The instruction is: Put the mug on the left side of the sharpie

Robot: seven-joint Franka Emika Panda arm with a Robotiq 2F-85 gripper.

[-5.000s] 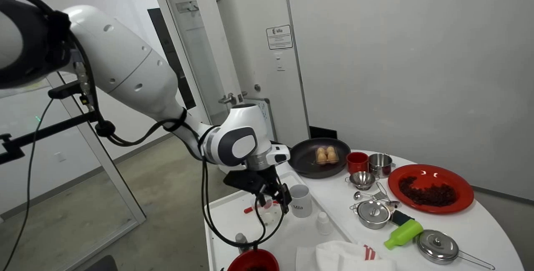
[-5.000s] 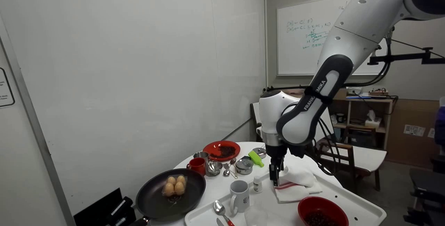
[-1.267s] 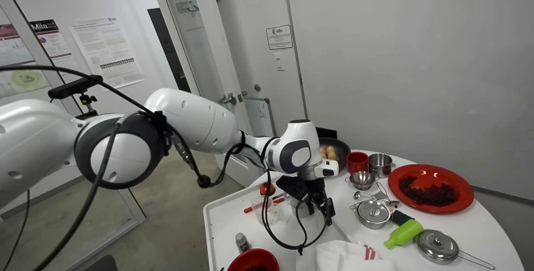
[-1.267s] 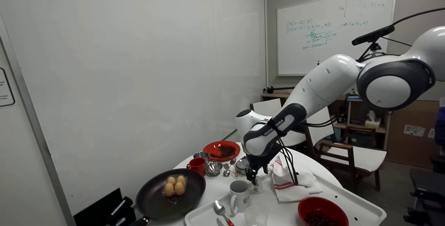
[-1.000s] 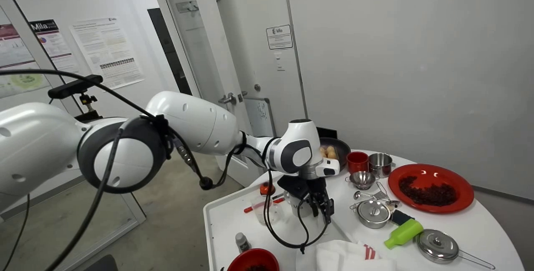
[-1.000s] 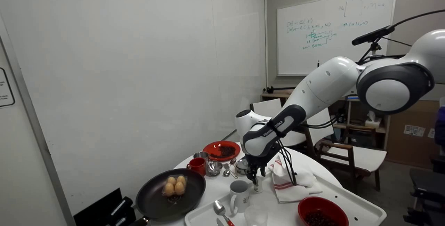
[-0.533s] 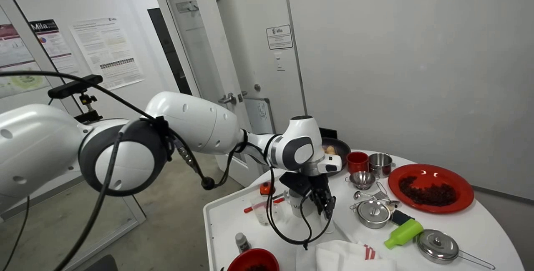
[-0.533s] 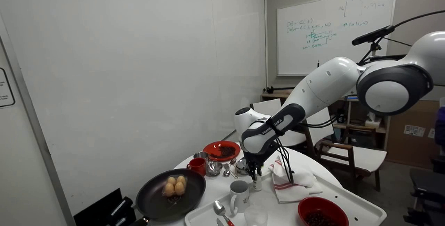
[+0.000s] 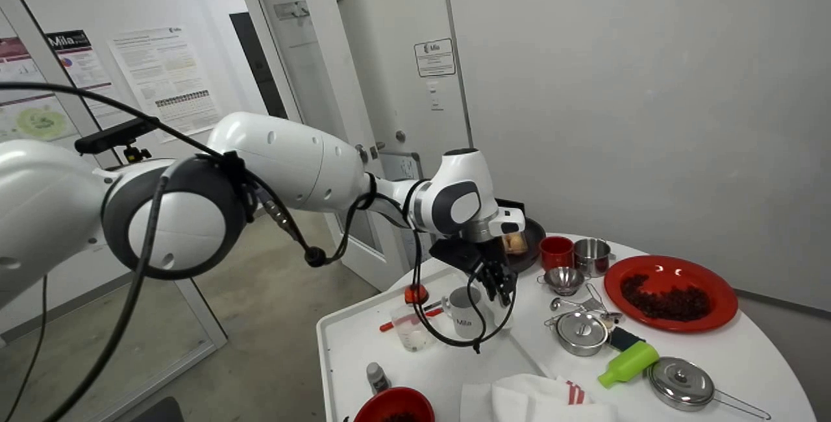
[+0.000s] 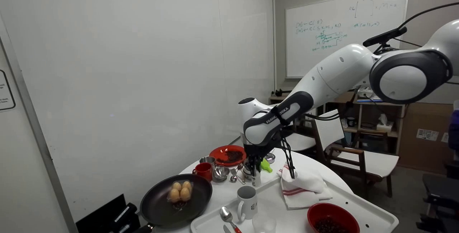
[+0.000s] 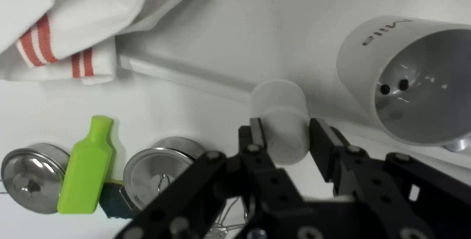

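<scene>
One grey Mila mug (image 10: 247, 202) stands upright on the white tray (image 10: 292, 220); likely ceramic, so weighty, stiff, slick and breakable, best pinched across its wall at the rim. The arm (image 10: 331, 69) slopes down, its fingers (image 11: 324, 149) clamped on a small white bottle (image 11: 281, 123) (so not free for the mug).

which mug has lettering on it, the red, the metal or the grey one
The grey-white mug on the tray: its side reads Mila, while the red mug and the metal mug show no visible lettering.
</scene>
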